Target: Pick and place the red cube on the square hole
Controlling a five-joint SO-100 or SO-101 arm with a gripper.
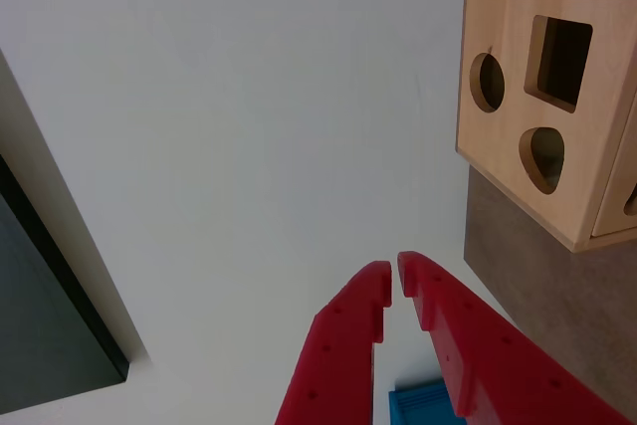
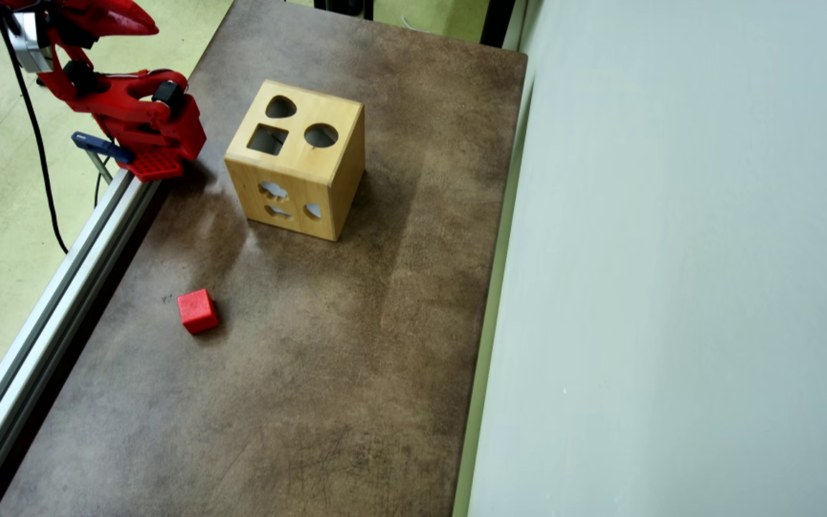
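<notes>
The red cube [image 2: 197,311] lies on the brown table toward its left side in the overhead view; the wrist view does not show it. The wooden shape-sorter box [image 2: 297,159] stands upright at the table's far middle, with the square hole [image 2: 268,139] on its top face beside a round hole and a rounded one. The wrist view shows the box [image 1: 542,111] at the upper right with the square hole [image 1: 558,62]. My red gripper [image 1: 395,281] is shut and empty, raised off the table. In the overhead view the gripper [image 2: 148,29] is at the top left, far from the cube.
A grey aluminium rail [image 2: 54,301] runs along the table's left edge, where the arm's base [image 2: 155,136] is clamped. A pale wall [image 2: 672,287] borders the table on the right. A dark panel [image 1: 45,335] shows at the wrist view's left.
</notes>
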